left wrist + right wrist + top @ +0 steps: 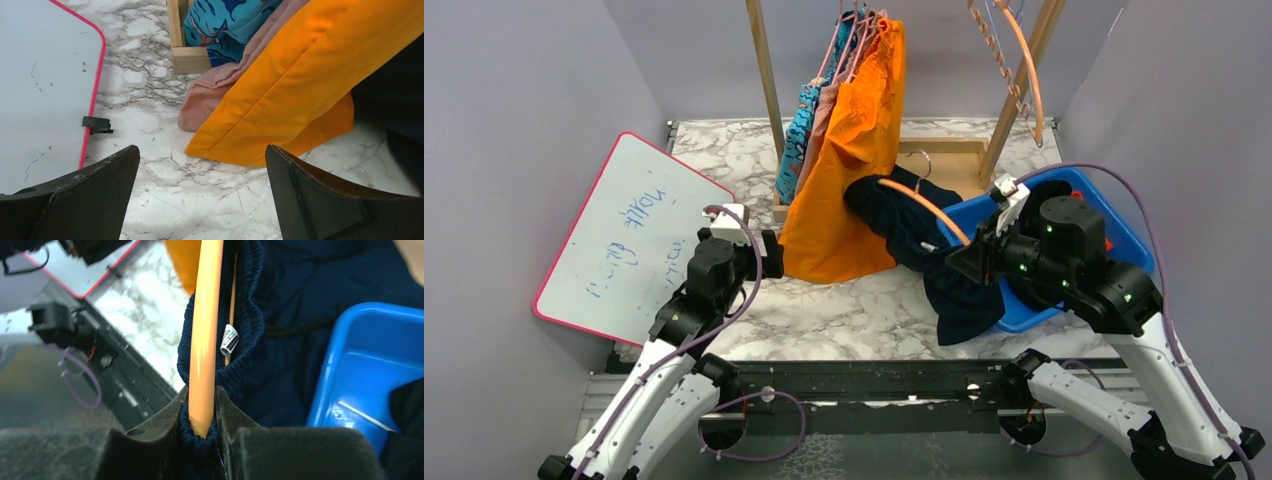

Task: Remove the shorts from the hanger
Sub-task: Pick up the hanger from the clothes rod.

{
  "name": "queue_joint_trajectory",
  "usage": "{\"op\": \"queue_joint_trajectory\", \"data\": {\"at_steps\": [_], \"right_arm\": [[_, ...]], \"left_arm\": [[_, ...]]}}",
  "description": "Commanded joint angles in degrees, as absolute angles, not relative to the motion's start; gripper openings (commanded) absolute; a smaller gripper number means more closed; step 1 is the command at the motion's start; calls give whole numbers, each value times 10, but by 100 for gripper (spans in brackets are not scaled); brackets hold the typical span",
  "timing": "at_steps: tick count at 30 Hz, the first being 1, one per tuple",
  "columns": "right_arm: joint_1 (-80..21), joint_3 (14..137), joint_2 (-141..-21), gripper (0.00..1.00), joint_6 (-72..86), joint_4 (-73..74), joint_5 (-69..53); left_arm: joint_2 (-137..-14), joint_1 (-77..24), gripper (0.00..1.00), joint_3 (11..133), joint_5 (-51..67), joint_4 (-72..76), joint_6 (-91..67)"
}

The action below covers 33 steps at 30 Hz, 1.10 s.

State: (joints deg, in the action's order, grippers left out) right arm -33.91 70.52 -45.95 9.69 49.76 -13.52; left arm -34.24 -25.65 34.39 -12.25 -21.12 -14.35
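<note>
Navy shorts (894, 215) part-hidden behind R arm (1114, 290)

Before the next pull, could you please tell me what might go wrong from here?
The right tool pinches the waistband of the navy shorts together with the orange hanger, so pulling may drag both along. The left tool is open, holding nothing, so nothing anchors the fabric.

A robotics lab test cell. Plain grey partition walls (514, 100) box in a marble-patterned surface (854, 320). The left arm (664, 380) and right arm (1144, 340) are bolted to a black metal rail (874, 385) at its near edge, cables trailing. A wooden rack (764, 70) of shorts (864, 130) stands at the far edge, and a scribbled whiteboard (624, 235) leans at the left.
</note>
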Motion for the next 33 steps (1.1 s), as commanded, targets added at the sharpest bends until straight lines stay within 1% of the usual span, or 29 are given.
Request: {"op": "queue_joint_trajectory", "data": {"at_steps": [1,7,9,11,13,15,19,23,24,27,29,31,33], "right_arm": [[-340,698,-433,2,69,474,-272],[-340,776,-414,2,45,492,-291],[-340,791,-415,2,38,491,-325],[-340,789,-415,2,26,485,-387],[-340,768,-418,2,21,468,-444],[-340,737,-423,2,24,446,-463],[-340,662,-456,2,42,392,-464],[-340,614,-537,2,56,349,-431],[-340,607,-556,2,60,338,-427],[-340,589,-602,2,66,297,-483],[-340,569,-617,2,95,243,-501],[-340,553,-632,2,126,203,-506],[-340,550,-649,2,133,194,-525]], "left_arm": [[-315,-259,99,357,-158,-207,-152],[-286,-259,99,359,-171,-203,-155],[-276,-259,99,359,-183,-202,-156],[-263,-259,99,359,-195,-203,-157],[-245,-259,99,358,-207,-203,-160],[-225,-259,99,356,-222,-203,-162],[-191,-260,99,352,-245,-204,-168],[-180,-259,99,353,-229,-202,-168],[-182,-259,99,353,-217,-200,-164],[-190,-259,99,350,-148,-180,-143],[-196,-260,99,349,-70,-167,-144],[-201,-260,99,335,49,-140,-141],[-209,-260,99,330,100,-129,-158]]}}
